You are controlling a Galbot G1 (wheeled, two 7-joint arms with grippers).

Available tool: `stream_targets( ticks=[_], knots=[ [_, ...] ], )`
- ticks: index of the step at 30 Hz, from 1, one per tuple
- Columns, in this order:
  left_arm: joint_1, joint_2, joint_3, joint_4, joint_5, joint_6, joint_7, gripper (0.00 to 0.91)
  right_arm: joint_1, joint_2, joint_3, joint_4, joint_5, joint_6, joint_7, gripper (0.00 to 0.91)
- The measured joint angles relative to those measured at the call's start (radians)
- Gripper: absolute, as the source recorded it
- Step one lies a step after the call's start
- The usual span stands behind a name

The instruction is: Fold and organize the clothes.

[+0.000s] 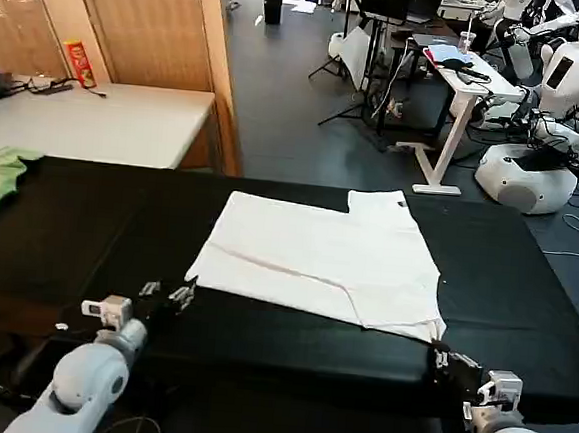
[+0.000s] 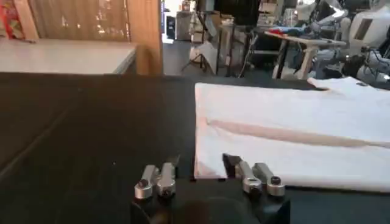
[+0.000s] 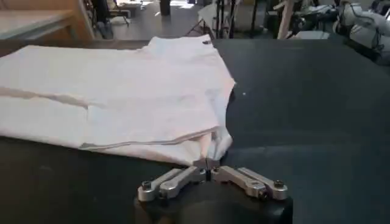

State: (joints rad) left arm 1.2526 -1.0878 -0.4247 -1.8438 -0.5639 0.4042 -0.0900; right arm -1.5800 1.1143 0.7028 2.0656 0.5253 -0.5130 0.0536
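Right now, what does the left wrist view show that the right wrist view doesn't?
Left wrist only: the left gripper, fingers open, at the T-shirt's near corner without gripping it.
Right wrist only: the right gripper, fingers shut on the shirt's other near corner.
Both: the white shirt lying partly folded on the black table.
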Motion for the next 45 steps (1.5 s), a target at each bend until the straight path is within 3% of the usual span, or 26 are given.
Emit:
stream_targets(
  ticks=[14,29,37,38,39,45],
  knots=[
    [0.019,-0.007,0.001,-0.007,0.018,0.023,-0.037,0.000,-0.023,-0.028,0.011,0.022,0.030,-0.025,0.007,0.000],
    [0.283,-0.008,-0.087,-0.282,0.092,0.083,-0.111,0.000,-0.070,-0.137,0.002,0.079,0.062,-0.098,0.026,0.000],
    [0.373,-0.011,-0.129,-0.354,0.106,0.114,-0.133,0.000,-0.078,-0.151,-0.001,0.095,0.066,-0.126,0.034,0.000],
    [0.378,-0.012,-0.134,-0.359,0.103,0.122,-0.134,0.878,-0.079,-0.151,0.000,0.097,0.066,-0.128,0.034,0.088],
    [0.382,-0.012,-0.138,-0.362,0.102,0.126,-0.133,0.878,-0.081,-0.150,0.001,0.101,0.066,-0.131,0.034,0.878],
    [0.388,-0.010,-0.147,-0.384,0.103,0.158,-0.139,0.878,-0.096,-0.150,0.018,0.126,0.065,-0.163,0.041,0.878]
  ],
)
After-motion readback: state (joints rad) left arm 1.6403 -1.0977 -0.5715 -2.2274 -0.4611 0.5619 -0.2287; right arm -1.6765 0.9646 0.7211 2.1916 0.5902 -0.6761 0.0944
